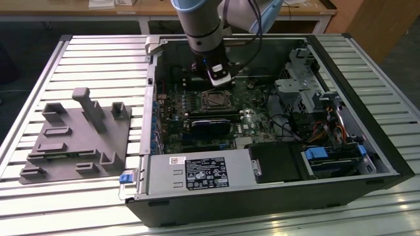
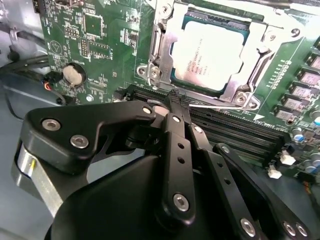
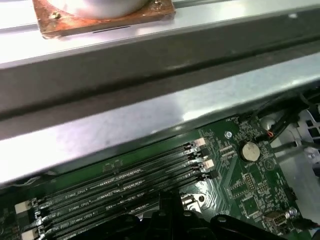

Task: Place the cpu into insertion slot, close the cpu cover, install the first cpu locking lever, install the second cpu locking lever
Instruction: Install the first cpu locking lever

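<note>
**Item 1, my tool (image 2: 175, 97).** It stands inside the open computer case (image 1: 262, 201), just beside the socket. It is clenched, with the pads drawn together and nothing bulky between them. The tips sit at the end of a thin silvery locking lever (image 2: 215, 106) that runs along the socket's edge. I cannot tell whether the wire is pinched or merely pressed. I judge the tool is placed here to work that lever, as it is the only loose part at the tips.

**Item 2, the cpu (image 2: 215, 50).** It lies flat and square in the insertion slot (image 1: 204, 100), metal top up.

**Item 3, the cpu cover (image 2: 161, 47).** It is down over the chip, with its window framing the metal top. It looks closed, so I judge placing and covering done and lever work in hand.

**Item 4, motherboard (image 2: 100, 30).** It carries the slot and the long black memory slots (image 3: 125, 190) just beside my tool, which hold no modules that I can see. It also carries a coin cell (image 3: 248, 150) in its round holder.

**Item 5, the case as container.** It lies on its side with the opening upward, on the slatted table (image 1: 98, 54), which gives me reach from above. It holds the board, a power supply (image 1: 196, 173), a drive cage (image 1: 298, 88) and cable bundles.

**Item 6, grey moulded fixture (image 1: 72, 142).** It is on the table at the exterior view's left, just beside the case.
</note>
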Available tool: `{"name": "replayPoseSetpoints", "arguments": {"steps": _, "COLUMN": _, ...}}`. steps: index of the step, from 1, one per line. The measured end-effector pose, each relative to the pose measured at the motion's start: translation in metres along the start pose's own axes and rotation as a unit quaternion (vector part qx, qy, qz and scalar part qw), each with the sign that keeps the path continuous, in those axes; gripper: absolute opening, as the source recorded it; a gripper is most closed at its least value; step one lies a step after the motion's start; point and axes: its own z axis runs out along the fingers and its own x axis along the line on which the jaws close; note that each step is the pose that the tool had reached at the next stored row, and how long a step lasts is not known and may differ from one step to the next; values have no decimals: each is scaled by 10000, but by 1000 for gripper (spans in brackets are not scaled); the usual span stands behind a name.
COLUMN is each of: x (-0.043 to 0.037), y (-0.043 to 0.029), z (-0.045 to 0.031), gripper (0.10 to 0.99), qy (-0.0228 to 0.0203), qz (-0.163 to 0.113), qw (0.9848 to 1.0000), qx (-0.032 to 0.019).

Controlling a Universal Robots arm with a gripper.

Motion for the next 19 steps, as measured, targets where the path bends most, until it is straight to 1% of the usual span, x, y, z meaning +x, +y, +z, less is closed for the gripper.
{"name": "replayPoseSetpoints", "arguments": {"steps": 2, "x": 7, "y": 13, "z": 3, "gripper": 106, "qy": -14, "qz": 51, "qw": 10000, "qx": 11}}
{"name": "replayPoseSetpoints", "arguments": {"steps": 8, "x": 38, "y": 55, "z": 9, "gripper": 106, "qy": -37, "qz": 136, "qw": 9999, "qx": 28}}
{"name": "replayPoseSetpoints", "arguments": {"steps": 11, "x": 44, "y": 57, "z": 10, "gripper": 106, "qy": -47, "qz": 163, "qw": 9999, "qx": 33}}
{"name": "replayPoseSetpoints", "arguments": {"steps": 17, "x": 52, "y": 51, "z": 29, "gripper": 106, "qy": -99, "qz": 200, "qw": 9997, "qx": 34}}
{"name": "replayPoseSetpoints", "arguments": {"steps": 19, "x": 60, "y": 51, "z": 32, "gripper": 106, "qy": -105, "qz": 202, "qw": 9997, "qx": 34}}
